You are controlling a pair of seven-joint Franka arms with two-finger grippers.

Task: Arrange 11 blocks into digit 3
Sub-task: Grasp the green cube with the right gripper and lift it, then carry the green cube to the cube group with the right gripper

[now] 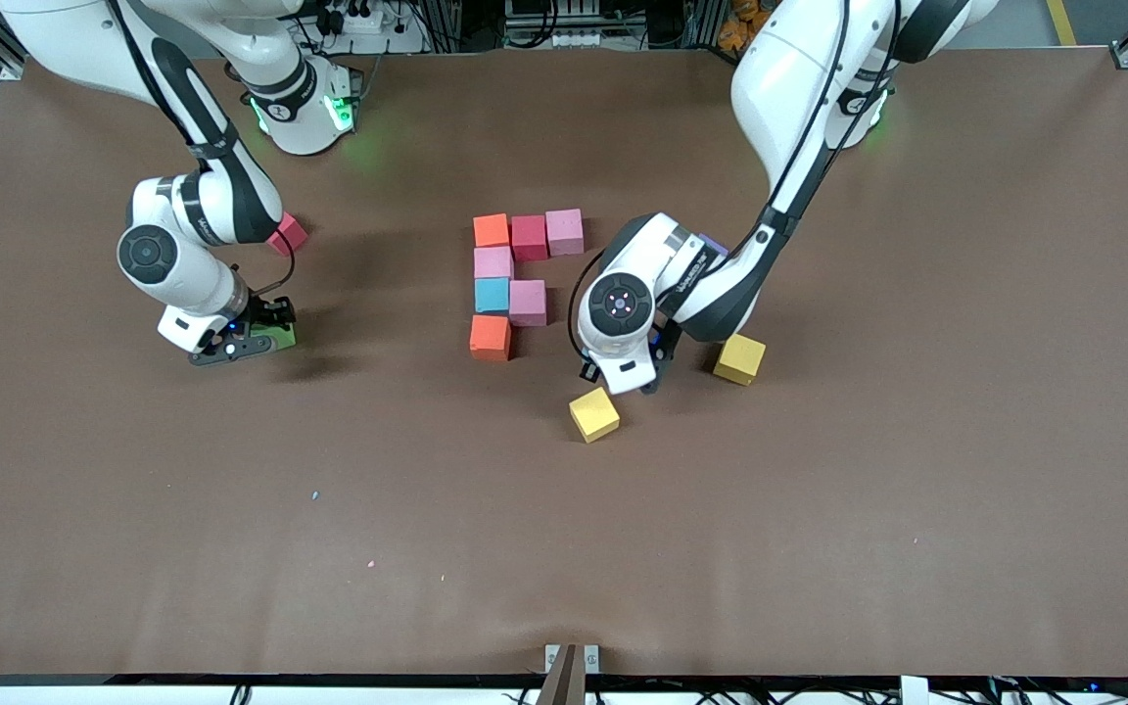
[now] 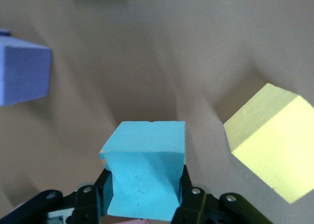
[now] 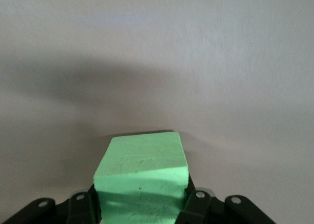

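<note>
Brown table (image 1: 819, 509), with seven blocks of the digit 3 (image 1: 515, 279) already sitting mid-table. The left gripper (image 2: 144, 204) is pinched tight on a blue cube (image 2: 144, 167), low between two yellow cubes (image 1: 594, 413). The right gripper (image 3: 140, 204) is clamped on the green cube (image 3: 141, 177) toward the right arm's end, near a loose red cube (image 1: 288, 233).
</note>
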